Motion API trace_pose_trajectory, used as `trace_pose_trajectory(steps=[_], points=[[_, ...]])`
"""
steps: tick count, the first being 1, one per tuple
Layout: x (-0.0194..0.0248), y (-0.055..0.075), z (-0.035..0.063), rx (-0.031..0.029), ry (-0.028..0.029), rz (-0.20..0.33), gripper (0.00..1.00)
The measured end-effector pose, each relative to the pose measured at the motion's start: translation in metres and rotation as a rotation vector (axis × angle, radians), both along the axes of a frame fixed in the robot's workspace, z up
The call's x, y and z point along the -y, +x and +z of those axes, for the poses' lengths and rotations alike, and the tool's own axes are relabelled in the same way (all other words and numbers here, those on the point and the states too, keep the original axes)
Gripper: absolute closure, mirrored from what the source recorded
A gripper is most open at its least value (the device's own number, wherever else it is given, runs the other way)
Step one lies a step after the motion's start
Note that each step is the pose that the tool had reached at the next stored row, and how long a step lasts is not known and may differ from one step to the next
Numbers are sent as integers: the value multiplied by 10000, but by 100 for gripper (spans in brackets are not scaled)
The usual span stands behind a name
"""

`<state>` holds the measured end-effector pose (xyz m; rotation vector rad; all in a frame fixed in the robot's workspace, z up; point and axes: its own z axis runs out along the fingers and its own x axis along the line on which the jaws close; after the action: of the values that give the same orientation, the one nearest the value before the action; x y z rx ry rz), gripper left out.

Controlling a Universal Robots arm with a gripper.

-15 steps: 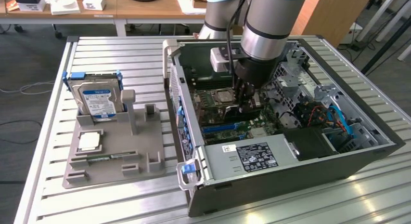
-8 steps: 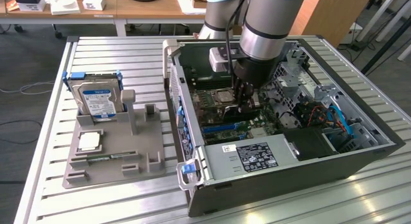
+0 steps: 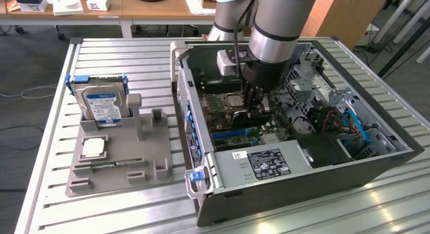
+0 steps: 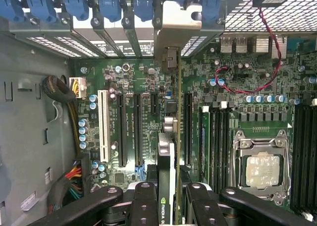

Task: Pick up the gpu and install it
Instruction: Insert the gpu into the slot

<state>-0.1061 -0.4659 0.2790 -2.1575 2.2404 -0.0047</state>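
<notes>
**Gpu on edge in the fingers, lined up along the slot row**

You have the gpu [image 4: 167,156] clamped in the fingers [image 4: 144,203]. They stand partly closed, one on each face of the card, gripping the edge that faces away from the board.

The card stands on edge inside the computer case [image 3: 302,186], which sits on the counter [image 3: 114,53]. It hangs straight beyond the fingers, over the motherboard [image 4: 233,94]. Its long axis runs from the fingers toward the rear wall of the case, parallel to the long black expansion slots [image 4: 121,132]. Its metal bracket [image 4: 174,25] is up against the row of rear openings with the blue clips [image 4: 106,5].

Across the board, the card lies between those black slots and the processor socket [image 4: 262,169], well apart from the socket.

Seen edge-on, the card hides its own connector. It appears lined up with a slot, but you cannot tell from here whether the lower edge is already in it or just above it.
</notes>
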Motion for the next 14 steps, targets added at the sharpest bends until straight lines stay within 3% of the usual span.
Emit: trace_pose_trajectory(steps=[14], points=[[-9,-28,-17,2,2,-2,73]])
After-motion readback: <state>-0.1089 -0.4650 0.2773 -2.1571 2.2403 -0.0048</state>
